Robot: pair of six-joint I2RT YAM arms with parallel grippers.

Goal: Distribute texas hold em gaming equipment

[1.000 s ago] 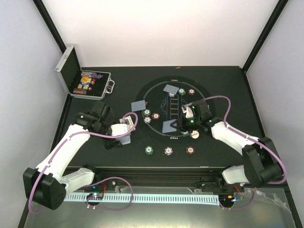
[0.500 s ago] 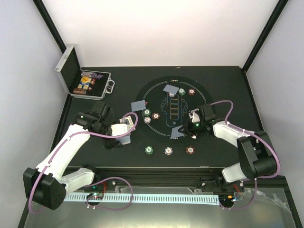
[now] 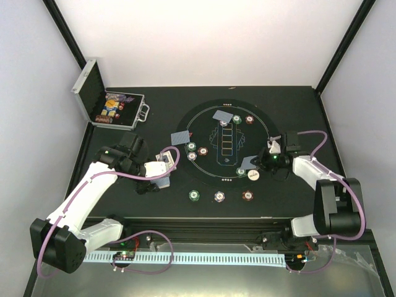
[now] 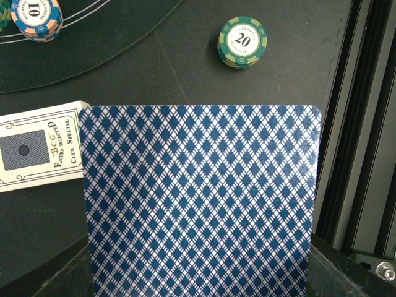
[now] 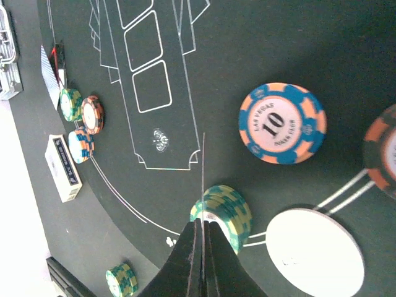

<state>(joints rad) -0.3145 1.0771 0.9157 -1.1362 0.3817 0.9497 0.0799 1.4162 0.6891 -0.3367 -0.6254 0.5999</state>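
Note:
A blue diamond-backed playing card (image 4: 198,198) fills the left wrist view and hides my left gripper's fingers. From above, my left gripper (image 3: 162,172) is shut on it, left of the round mat (image 3: 204,179). My right gripper (image 3: 260,161) is shut on a grey-blue card (image 3: 249,162) over the mat's right side. The right wrist view shows that card edge-on (image 5: 202,179) between the closed jaws of the right gripper (image 5: 201,226), just above a green chip stack (image 5: 226,213). Beside the stack lie a blue-orange chip (image 5: 282,122) and a white disc (image 5: 314,247). Two cards (image 3: 223,116) (image 3: 179,137) lie on the mat.
An open silver case (image 3: 111,105) with chips inside stands at the back left. A card box (image 4: 40,145) lies left of the held card, and a green chip stack (image 4: 242,42) beyond it. Three chip stacks (image 3: 219,197) line the mat's near rim. Others sit at the left (image 3: 197,150) and the far side (image 3: 242,119).
My right gripper has carried its card from the mat's centre to the right, near the right rim. The left arm and its card have not moved.

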